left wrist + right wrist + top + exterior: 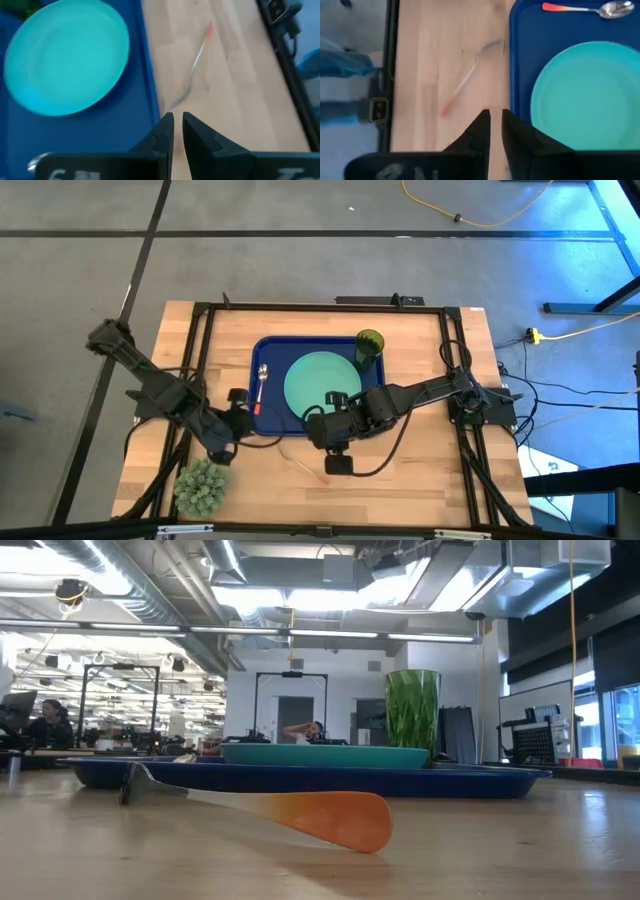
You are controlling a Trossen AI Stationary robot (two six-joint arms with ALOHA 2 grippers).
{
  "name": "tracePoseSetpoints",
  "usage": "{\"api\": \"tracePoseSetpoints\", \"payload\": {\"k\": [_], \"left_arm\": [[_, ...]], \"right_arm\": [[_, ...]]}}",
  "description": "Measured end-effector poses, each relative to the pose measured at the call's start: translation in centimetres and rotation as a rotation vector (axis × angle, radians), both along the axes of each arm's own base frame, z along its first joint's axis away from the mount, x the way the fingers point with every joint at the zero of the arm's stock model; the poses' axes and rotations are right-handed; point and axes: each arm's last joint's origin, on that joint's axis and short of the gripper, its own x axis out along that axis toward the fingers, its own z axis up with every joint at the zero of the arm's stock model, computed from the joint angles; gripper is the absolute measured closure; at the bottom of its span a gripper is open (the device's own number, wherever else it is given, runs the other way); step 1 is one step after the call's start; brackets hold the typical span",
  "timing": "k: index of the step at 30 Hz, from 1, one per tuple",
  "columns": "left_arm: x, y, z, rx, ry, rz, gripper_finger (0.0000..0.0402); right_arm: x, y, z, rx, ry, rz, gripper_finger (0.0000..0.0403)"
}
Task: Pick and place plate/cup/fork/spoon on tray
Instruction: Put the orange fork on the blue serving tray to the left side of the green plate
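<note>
The plate (322,380), cup (369,346) and spoon (261,386) already sit on the tray (268,420), so only the fork (297,461) is left, lying flat on the bare table (430,480) just outside the tray's near rim. The left gripper (177,131) hangs over that rim with its fingers nearly together and nothing between them, the fork lying out ahead of the tips. The right gripper (492,129) is likewise narrow and empty, with the fork ahead of its tips and off to the side away from the tray, probably because the right arm is lining up on this last piece.

Plate (321,380), cup (369,346), spoon (261,383) on tray (270,418); fork (297,463) on table nr tray
</note>
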Motion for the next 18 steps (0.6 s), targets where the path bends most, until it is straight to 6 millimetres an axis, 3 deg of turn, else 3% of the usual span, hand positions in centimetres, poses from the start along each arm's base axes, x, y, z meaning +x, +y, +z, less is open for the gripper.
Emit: {"api": "tracePoseSetpoints", "payload": {"k": [5, 13, 18], "left_arm": [[-1.6, 1.1, 0.4, 0.041, 0.040, 0.011, 0.0368], [-4.0, 2.5, 1.8, 0.010, 0.017, 0.001, 0.0368], [-5.3, 3.2, 2.7, -0.029, -0.032, -0.014, 0.0368]], "right_arm": [[1.2, 0.5, -1.1, 0.052, -0.022, -0.073, 0.0353], [5.2, 2.6, -5.3, 0.210, -0.063, -0.030, 0.0353], [6.2, 3.4, -7.8, 0.204, -0.036, -0.098, 0.0353]]}}
